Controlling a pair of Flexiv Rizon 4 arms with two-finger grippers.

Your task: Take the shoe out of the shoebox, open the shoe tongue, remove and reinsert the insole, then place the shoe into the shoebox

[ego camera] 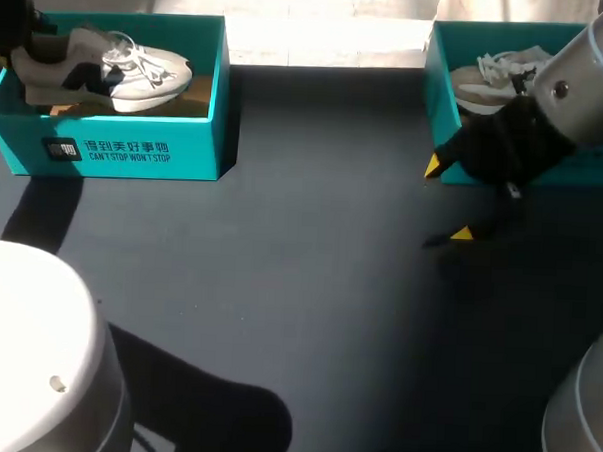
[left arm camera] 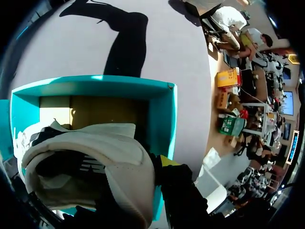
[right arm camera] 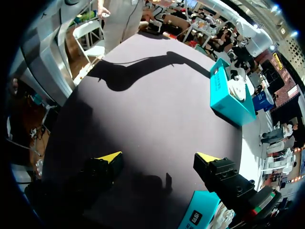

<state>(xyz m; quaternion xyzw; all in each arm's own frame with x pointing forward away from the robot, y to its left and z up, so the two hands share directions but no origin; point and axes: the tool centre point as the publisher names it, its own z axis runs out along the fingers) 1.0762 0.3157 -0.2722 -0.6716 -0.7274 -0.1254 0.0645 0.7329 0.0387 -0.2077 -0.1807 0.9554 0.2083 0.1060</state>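
L gripper [ego camera: 17, 41] sits at the heel of the shoe [ego camera: 128, 70], which is held up over the floor of the teal shoebox [ego camera: 124, 160] at the far L of the table [ego camera: 309, 286], toe toward centre. It has a grip on the heel. Prob. setting the shoe down into the box. R gripper [right arm camera: 158, 157] hangs wide open, holding nothing, over bare tabletop just beside a second teal box [ego camera: 442, 112] w/ another shoe [ego camera: 498, 72], likely waiting.

a dark bench [ego camera: 309, 286] carries two open teal boxes standing well apart along its far edge: the left shoebox [ego camera: 134, 154] at the far left corner, the right shoebox [ego camera: 442, 107] at the far right.
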